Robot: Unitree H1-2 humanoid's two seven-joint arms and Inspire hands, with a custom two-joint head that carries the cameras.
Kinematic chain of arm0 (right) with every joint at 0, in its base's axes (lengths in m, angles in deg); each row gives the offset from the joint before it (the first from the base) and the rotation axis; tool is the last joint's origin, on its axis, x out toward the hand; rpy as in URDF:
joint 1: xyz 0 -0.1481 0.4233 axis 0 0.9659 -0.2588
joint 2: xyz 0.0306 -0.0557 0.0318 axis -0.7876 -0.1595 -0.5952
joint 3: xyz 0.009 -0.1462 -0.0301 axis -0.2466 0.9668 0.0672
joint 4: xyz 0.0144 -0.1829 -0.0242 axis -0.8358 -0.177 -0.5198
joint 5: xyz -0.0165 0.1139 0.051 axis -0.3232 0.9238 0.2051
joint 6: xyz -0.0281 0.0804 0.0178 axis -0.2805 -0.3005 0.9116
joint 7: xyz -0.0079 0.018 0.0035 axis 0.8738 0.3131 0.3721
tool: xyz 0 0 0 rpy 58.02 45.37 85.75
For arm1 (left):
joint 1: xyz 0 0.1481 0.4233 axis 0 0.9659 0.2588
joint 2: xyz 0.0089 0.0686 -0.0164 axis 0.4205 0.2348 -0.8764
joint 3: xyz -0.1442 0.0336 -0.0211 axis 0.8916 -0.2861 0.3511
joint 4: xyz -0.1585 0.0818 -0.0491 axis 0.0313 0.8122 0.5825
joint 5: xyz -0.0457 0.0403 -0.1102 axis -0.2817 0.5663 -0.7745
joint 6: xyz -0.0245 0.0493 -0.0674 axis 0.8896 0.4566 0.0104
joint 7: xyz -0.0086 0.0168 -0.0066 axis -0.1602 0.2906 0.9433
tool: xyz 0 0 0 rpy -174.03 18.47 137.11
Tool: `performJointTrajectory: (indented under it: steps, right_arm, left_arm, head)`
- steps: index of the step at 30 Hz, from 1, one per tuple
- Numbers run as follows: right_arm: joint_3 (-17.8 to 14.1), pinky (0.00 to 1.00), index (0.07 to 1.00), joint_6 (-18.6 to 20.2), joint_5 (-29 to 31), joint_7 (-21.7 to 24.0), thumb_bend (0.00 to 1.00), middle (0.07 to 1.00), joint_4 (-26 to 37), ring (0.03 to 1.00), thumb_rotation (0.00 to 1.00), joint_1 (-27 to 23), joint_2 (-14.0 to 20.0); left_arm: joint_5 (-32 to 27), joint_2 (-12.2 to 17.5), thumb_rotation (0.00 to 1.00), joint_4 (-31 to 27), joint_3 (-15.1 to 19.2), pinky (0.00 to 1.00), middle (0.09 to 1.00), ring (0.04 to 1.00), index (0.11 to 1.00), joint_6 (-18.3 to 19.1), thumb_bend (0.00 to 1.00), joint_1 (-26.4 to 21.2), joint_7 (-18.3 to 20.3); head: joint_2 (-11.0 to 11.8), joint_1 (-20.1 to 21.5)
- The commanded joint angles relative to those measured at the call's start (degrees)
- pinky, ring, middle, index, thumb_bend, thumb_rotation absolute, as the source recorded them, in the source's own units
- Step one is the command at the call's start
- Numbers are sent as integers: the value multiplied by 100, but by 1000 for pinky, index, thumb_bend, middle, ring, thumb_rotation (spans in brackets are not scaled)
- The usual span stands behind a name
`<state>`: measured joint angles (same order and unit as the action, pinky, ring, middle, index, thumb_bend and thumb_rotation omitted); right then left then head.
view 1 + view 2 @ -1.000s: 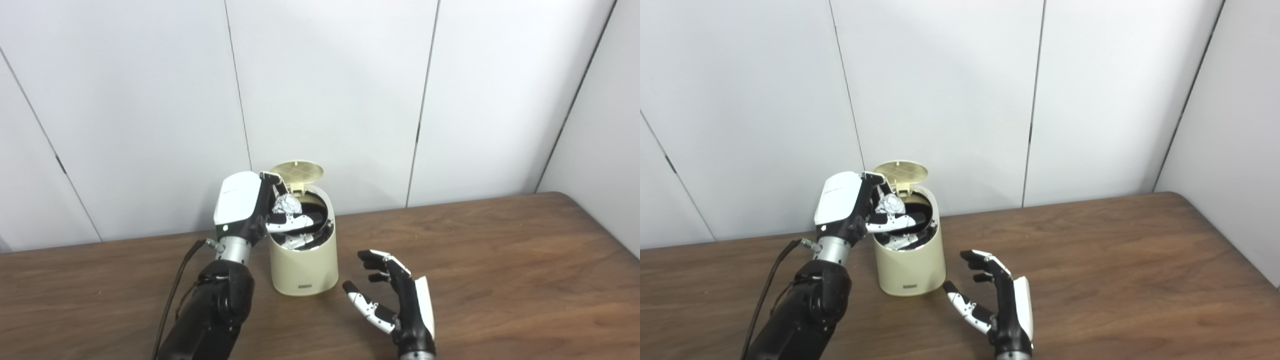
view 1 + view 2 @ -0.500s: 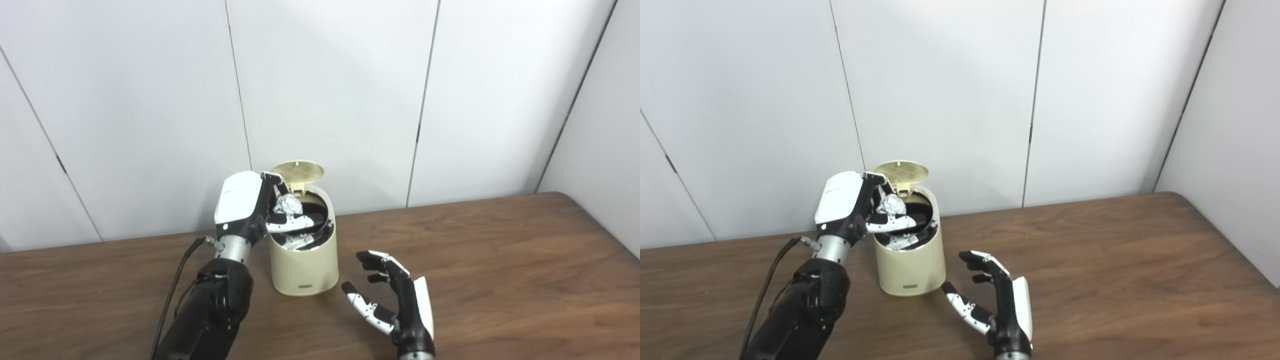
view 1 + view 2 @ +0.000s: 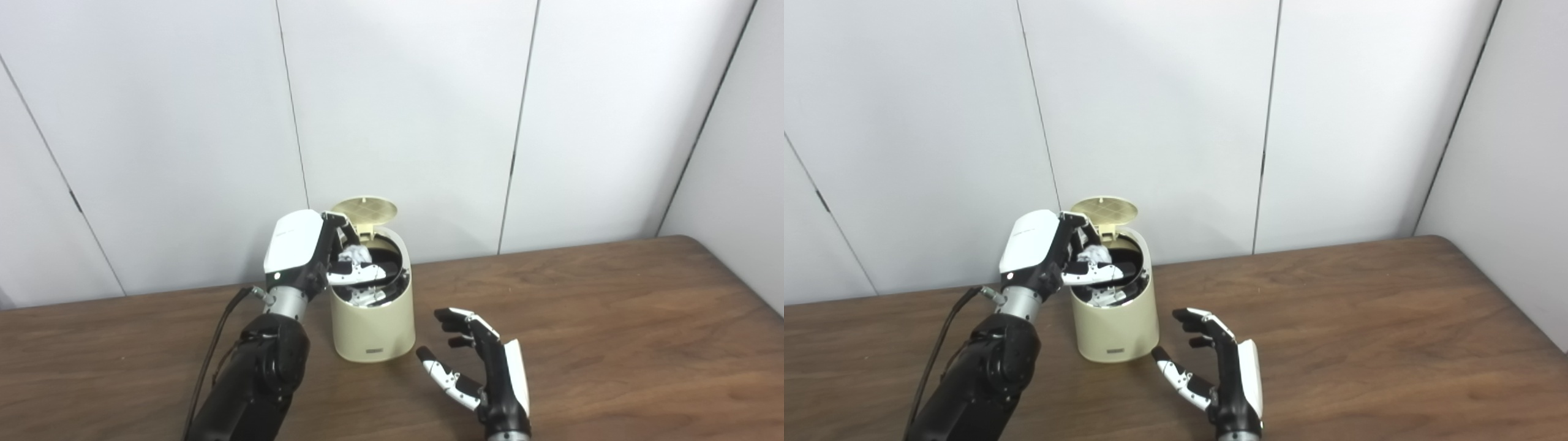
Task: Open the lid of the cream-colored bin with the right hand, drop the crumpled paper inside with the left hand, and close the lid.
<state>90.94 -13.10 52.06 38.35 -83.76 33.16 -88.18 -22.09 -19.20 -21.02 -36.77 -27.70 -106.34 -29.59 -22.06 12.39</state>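
Cream-colored bin [image 3: 372, 324] upright on worktop [image 3: 612, 331], long axis vertical, lid [image 3: 365, 211] tipped up at rear, underside facing forward. Left robot hand [image 3: 318, 257] over bin mouth, fingers wrapped around crumpled paper [image 3: 354, 253], paper partly hidden by fingers. Bin interior dark, contents hard to make out. Right robot hand [image 3: 474, 367] empty, fingers spread, just beside bin base, wrist cut off by frame edge.

— How many bins stand there?
— One cream bin [image 3: 372, 318], with one lid [image 3: 364, 211].
— Paper?
— One crumpled paper [image 3: 354, 253].
— Hands?
— Two: the left hand [image 3: 306, 254] and the right hand [image 3: 484, 376].
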Motion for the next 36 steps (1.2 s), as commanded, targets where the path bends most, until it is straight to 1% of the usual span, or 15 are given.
performJointTrajectory:
  steps: [1,8,11,15,17,18,20,21,23,24,26,27,28,31,36]
  right_arm:
    - [46,607,668,-5,-11,-21,301,708,-282,696,210,282,-40]
    - [54,595,670,0,-8,-9,299,705,-267,691,221,284,-37]
    - [54,594,668,-9,-7,-16,298,704,-286,690,203,277,-30]
    - [51,598,666,7,-4,-6,296,704,-279,690,210,279,-23]
    - [52,600,668,18,-4,7,294,705,-263,691,212,280,-15]
    - [47,600,668,10,3,10,294,705,-266,692,213,275,-5]
    - [33,600,668,7,31,26,294,704,-269,691,214,268,10]
    - [24,600,668,4,49,36,295,705,-269,692,217,266,21]
    - [9,601,669,-1,72,51,297,705,-268,693,221,265,46]
    - [-4,601,669,-18,94,56,297,705,-272,694,220,264,62]
    - [-22,604,667,-31,130,73,299,703,-271,695,202,264,91]
    - [-30,605,667,-17,143,93,299,703,-256,696,200,267,108]
    - [-38,610,668,-4,154,115,297,704,-242,699,199,271,129]
    - [-57,614,669,-8,165,147,293,705,-223,701,193,275,179]
    - [-103,593,668,-38,215,199,286,698,-200,685,182,276,257]
  left_arm:
    - [12,20,593,-100,-45,217,349,271,428,19,1000,-185,93]
    - [13,26,606,-139,-49,222,367,284,441,70,1000,-168,141]
    - [42,38,618,-160,-58,217,358,275,440,84,1000,-163,149]
    - [37,43,630,-213,-58,242,381,301,450,123,1000,-155,195]
    - [11,39,619,-244,-38,230,367,286,432,112,1000,-137,181]
    - [-26,33,616,-252,-11,228,363,283,428,29,1000,-111,101]
    - [-121,41,562,-229,32,186,310,234,363,-213,1000,-66,-55]
    - [-171,63,542,-215,46,172,293,218,344,-404,1000,-30,-157]
    - [-250,91,438,-196,58,139,248,181,297,-640,1000,17,-257]
    - [-317,103,420,-176,74,133,239,175,288,-809,1000,46,-326]
    - [-410,127,306,-118,92,98,196,139,237,-1120,1000,83,-461]
    - [-458,147,286,-116,105,92,188,133,229,-1247,1000,111,-501]
    - [-492,162,243,-129,121,85,182,125,219,-1343,985,137,-525]
    - [-622,199,152,-198,227,84,186,125,219,-1613,925,228,-572]
    - [-807,205,85,-427,430,98,200,137,234,-1829,842,407,-608]
  head:
    - [0,-4]
    - [0,-4]
    - [10,-28]
    - [-6,-53]
    - [-7,-65]
    - [0,-91]
    - [-1,-103]
    - [8,-117]
    - [12,-132]
    - [27,-169]
    - [29,-193]
    - [33,-219]
    - [31,-249]
    - [32,-304]
    - [37,-389]
